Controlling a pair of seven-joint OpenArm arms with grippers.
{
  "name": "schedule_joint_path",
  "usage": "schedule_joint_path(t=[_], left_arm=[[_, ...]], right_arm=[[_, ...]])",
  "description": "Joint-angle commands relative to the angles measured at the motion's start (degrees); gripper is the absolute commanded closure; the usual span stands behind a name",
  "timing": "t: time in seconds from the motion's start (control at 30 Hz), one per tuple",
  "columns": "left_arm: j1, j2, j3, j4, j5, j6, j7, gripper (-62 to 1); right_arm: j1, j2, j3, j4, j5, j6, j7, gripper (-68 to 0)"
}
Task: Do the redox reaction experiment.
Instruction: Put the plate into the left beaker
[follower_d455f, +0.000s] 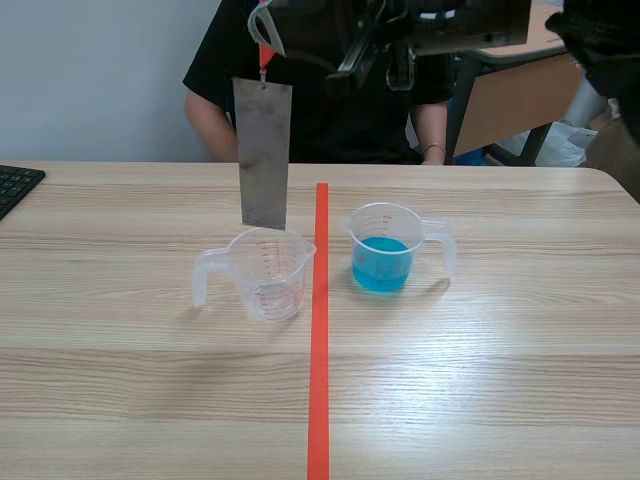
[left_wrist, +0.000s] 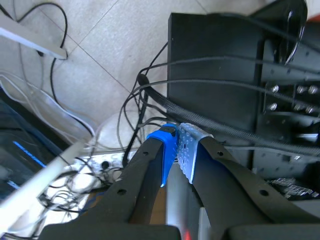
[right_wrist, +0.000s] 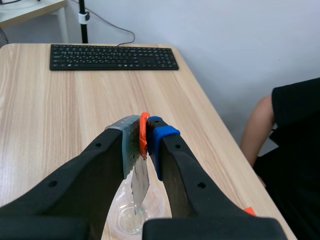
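Metal strip (follower_d455f: 264, 155): top visible below right end effector (right_wrist: 143, 136).

It was an office: a keyboard (follower_d455f: 18, 187) at ten o'clock on the wooden table (follower_d455f: 480, 400), another desk (follower_d455f: 520, 95) at one o'clock.

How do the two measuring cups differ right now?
The empty cup holds nothing; the filled cup holds blue liquid. The empty cup stands left of the tape line with its handle pointing left; the filled cup stands right of it, handle pointing right. The metal strip hangs over the empty cup, nothing over the filled cup. Both are clear, upright, handled plastic cups.
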Motion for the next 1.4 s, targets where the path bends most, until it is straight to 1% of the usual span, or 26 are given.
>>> schedule_joint_path(t=[0.0,0.03,0.1,0.4,0.63,0.77,0.87,1.03,1.17,1.23,1.37], left_arm=[[0.3,-0.3,0.2,0.5,0.9,-0.2,-0.4,-4.0],[0.3,-0.3,0.2,0.5,1.6,-0.2,-0.4,-4.0],[0.3,-0.3,0.2,0.5,2.0,-0.2,-0.4,-4.0],[0.3,-0.3,0.2,0.5,2.0,-0.2,-0.4,-4.0],[0.3,-0.3,0.2,0.5,2.0,-0.2,-0.5,-4.0],[0.3,-0.3,0.2,0.5,2.0,-0.2,-0.5,-4.1],[0.3,-0.3,0.2,0.5,2.0,-0.2,-0.5,-4.2],[0.3,-0.3,0.2,0.5,2.0,-0.2,-0.6,-4.2],[0.3,-0.3,0.2,0.5,2.0,0.1,-0.6,-4.3],[0.3,-0.3,0.2,0.5,2.0,0.2,-0.6,-6.3],[0.2,-0.3,0.2,0.5,2.0,0.3,-0.6,-18.9]], right_arm=[[1.5,-0.3,-0.2,0.8,0.1,0.3,0.5,-1.6],[1.5,-0.6,-0.5,0.8,0.1,0.3,0.4,-1.6],[1.5,-0.9,-1.1,0.8,0.1,0.3,0.5,-1.6],[1.5,-1.5,-1.3,0.8,-0.2,0.3,0.3,-1.6],[1.5,-1.5,-1.3,0.7,-2.5,0.3,0.9,-1.6],[1.5,-1.5,-1.3,0.6,-2.5,0.3,1.0,-1.6],[1.5,-1.5,-1.3,-0.3,-2.6,0.3,2.0,-1.6],[1.5,-2.3,-1.5,-2.8,-5.7,0.3,4.3,-1.6],[1.5,-3.1,-3.0,-4.7,-8.4,0.3,6.4,-1.6],[1.5,-3.4,-3.8,-5.8,-9.3,0.3,7.6,-1.6],[1.5,-3.4,-5.2,-7.8,-11.3,0.3,11.1,-1.6]])
